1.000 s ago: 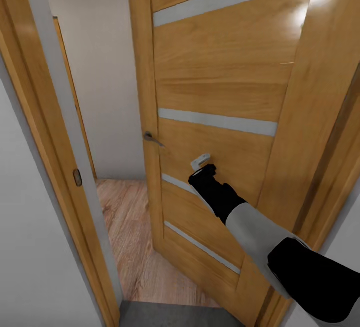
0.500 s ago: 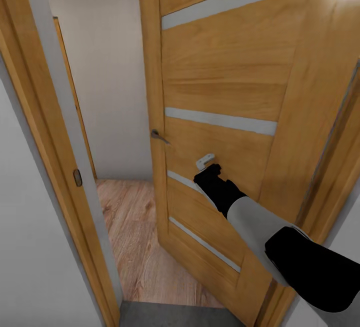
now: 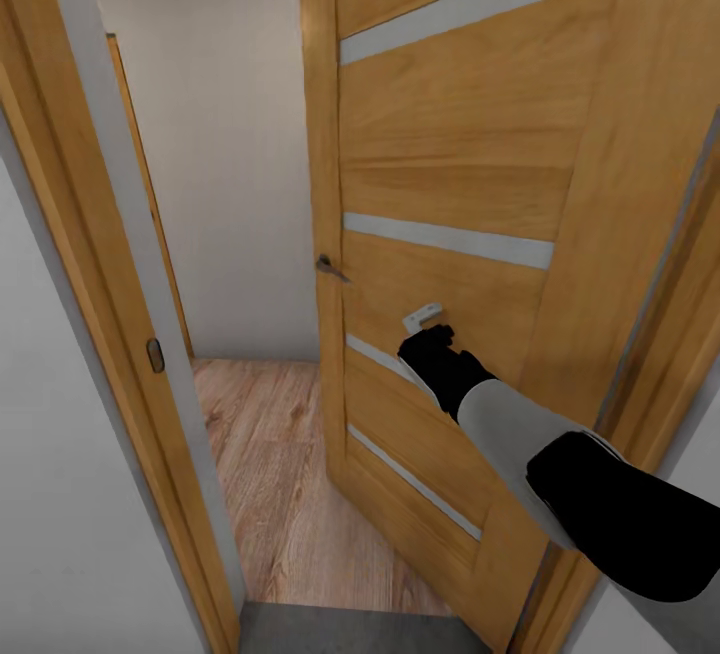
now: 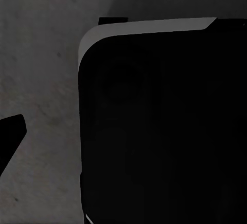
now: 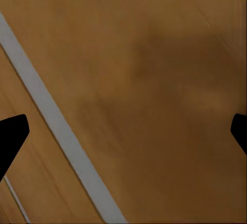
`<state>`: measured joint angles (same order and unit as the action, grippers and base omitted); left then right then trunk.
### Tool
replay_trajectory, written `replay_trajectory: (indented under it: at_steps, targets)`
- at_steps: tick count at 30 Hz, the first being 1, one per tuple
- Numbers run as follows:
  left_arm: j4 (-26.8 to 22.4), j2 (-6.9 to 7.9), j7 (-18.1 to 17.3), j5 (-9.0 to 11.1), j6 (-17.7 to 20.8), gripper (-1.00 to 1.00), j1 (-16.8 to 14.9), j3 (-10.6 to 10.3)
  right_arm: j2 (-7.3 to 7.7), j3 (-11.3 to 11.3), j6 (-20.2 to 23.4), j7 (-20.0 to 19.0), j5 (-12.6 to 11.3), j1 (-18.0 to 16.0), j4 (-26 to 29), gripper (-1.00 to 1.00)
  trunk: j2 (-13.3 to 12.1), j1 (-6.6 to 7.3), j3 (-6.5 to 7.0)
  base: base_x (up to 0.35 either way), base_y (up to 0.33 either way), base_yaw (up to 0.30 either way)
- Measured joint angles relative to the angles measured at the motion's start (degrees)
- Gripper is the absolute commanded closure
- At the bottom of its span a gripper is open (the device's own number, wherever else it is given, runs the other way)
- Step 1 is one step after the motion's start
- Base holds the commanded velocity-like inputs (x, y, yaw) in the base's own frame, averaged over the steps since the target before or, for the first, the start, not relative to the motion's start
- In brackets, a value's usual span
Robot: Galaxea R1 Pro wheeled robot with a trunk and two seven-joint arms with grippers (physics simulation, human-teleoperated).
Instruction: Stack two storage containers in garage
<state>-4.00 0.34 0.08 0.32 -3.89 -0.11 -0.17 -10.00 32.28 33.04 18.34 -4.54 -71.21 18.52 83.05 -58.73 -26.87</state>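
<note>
Right gripper (image 3: 424, 317) raised against a wooden door (image 3: 450, 164), pads apart with bare door panel between them in the right wrist view. Door ajar, crossed by pale grey strips (image 3: 447, 239), with a lever handle (image 3: 329, 267) near its free edge. Beyond the opening: light wood-plank floor (image 3: 265, 454) and a pale wall (image 3: 225, 154). Door frame (image 3: 120, 264) at left. Left wrist view: dark grey concrete floor (image 4: 41, 80) beside a black robot part (image 4: 164, 131); left gripper's state cannot be told.
</note>
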Motion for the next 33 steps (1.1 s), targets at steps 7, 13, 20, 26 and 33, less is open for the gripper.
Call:
replay_trajectory:
  at_steps: [7, 13, 20, 26, 33]
  targets:
    - [0.0, 0.00, 0.0, 0.0, 0.0, -1.00, 0.0, 0.0, 0.00, -0.7, -0.9, -0.6, -0.5, -2.4, -3.7, -1.00, 0.0, 0.00, 0.00, 0.000, 0.000, 0.000]
    - [0.0, 0.00, 0.0, 0.0, 0.0, -1.00, 0.0, 0.0, 0.00, -1.3, -1.7, 0.6, -1.5, -2.8, -4.3, -1.00, 0.0, 0.00, -0.01, 0.000, 0.000, 0.000]
    - [0.0, 0.06, 0.0, 0.0, 0.0, -1.00, 0.0, 0.0, 0.00, -1.1, -0.8, 2.5, 0.4, -2.8, 2.7, -1.00, 0.0, 0.00, 0.00, 0.000, 0.000, 0.000]
    - [0.0, 0.09, 0.0, 0.0, 0.0, -1.00, 0.0, 0.0, 0.00, -1.3, -0.3, 1.9, -4.1, -2.3, 6.5, -1.00, 0.0, 0.00, 0.00, 0.000, 0.000, 0.000]
    - [0.0, 0.08, 0.0, 0.0, 0.0, -1.00, 0.0, 0.0, 0.00, -1.1, 0.2, 1.9, -5.3, 3.2, 14.4, -1.00, 0.0, 0.00, 0.00, 0.000, 0.000, 0.000]
